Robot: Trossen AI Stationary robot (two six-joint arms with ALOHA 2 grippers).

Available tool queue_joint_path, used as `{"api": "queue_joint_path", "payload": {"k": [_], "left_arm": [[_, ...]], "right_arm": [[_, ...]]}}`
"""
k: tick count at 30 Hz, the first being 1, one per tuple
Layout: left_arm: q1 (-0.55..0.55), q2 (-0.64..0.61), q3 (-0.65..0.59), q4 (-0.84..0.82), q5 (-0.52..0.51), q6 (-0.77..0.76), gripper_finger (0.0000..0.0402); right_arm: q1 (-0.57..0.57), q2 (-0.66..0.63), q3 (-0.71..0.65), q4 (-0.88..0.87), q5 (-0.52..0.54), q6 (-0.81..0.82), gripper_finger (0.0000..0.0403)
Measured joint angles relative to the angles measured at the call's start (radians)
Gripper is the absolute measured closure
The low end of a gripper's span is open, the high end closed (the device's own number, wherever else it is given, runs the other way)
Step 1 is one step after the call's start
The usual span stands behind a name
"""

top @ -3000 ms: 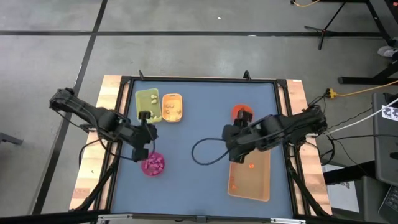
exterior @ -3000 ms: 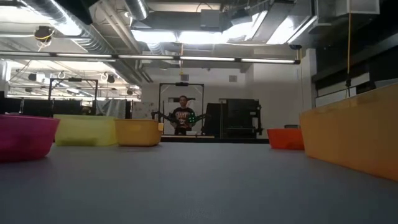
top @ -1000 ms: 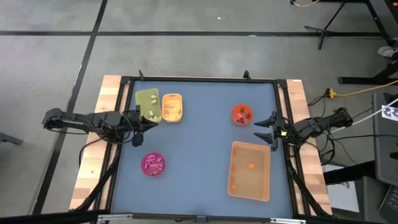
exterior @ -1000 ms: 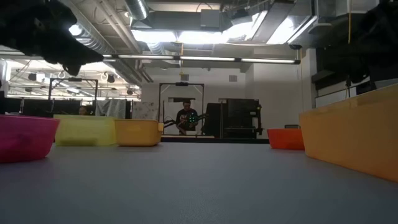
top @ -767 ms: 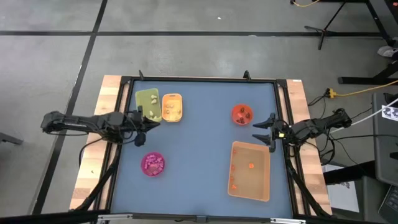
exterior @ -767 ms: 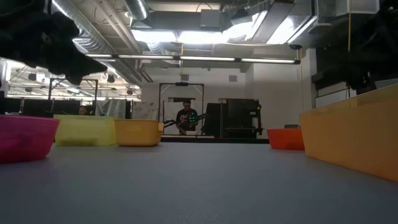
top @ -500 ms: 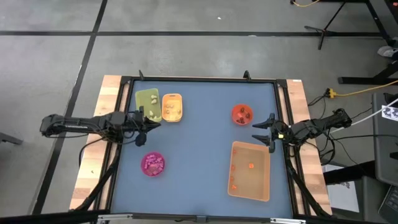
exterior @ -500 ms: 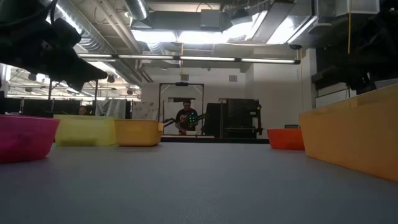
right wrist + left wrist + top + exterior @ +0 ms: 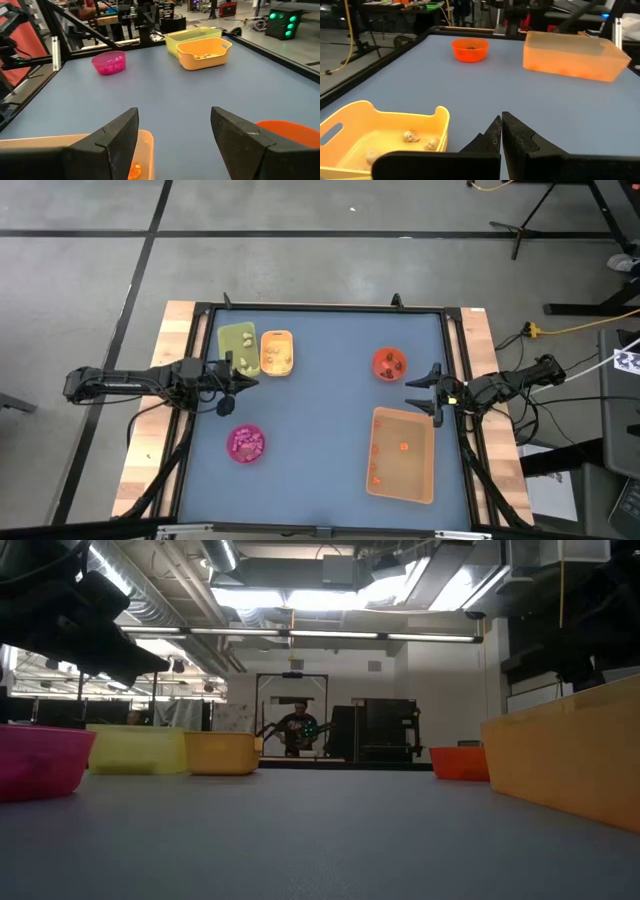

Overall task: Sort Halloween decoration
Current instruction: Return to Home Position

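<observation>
Tabletop (image 9: pixel 320 415): blue mat in a black frame, carrying three trays and two bowls.
Large orange tray (image 9: pixel 416 472): near right quarter of the tabletop, long side running front to back. A few orange trinkets (image 9: pixel 404 446) lie scattered on its floor.
Green tray (image 9: pixel 226 346): far left corner. Pale trinkets (image 9: pixel 246 341) inside; too small to make out their form.
Small orange tray (image 9: pixel 278 336): touching the green tray on the side toward the middle of the tabletop. The left wrist view shows cream skulls (image 9: pixel 410 136) on its floor.
Red bowl (image 9: pixel 378 367): far right, beyond the large orange tray and apart from it. It holds dark trinkets (image 9: pixel 392 361), probably four, though the colour is hard to read from above.
Pink bowl (image 9: pixel 233 446): near left, well apart from the two small trays. It holds a heap of magenta trinkets (image 9: pixel 247 442).
Left gripper (image 9: pixel 501 121): at the left edge of the tabletop, between the green tray and the pink bowl, arm stretched out low. Jaws closed tip to tip, holding nothing.
Right gripper (image 9: pixel 174 117): at the right edge, between the red bowl and the large orange tray, above the mat. Jaws spread wide, empty.
</observation>
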Motion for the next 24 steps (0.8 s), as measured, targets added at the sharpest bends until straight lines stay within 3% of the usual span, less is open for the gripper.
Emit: {"api": "queue_joint_path", "payload": {"k": [9,16,24], "left_arm": [[0.000,0.000,0.000,-0.011,0.012,0.028,0.0401],[0.000,0.000,0.000,-0.057,-0.012,0.027,0.0401],[0.000,0.001,0.000,-0.076,-0.097,0.014,0.0402]], "right_arm": [[0.000,0.000,-0.002,0.047,-0.104,-0.010,0.0155],[0.000,0.002,-0.085,0.345,-0.112,-0.262,0.0155],[0.000,0.002,-0.091,0.361,-0.107,-0.328,0.0155]]}}
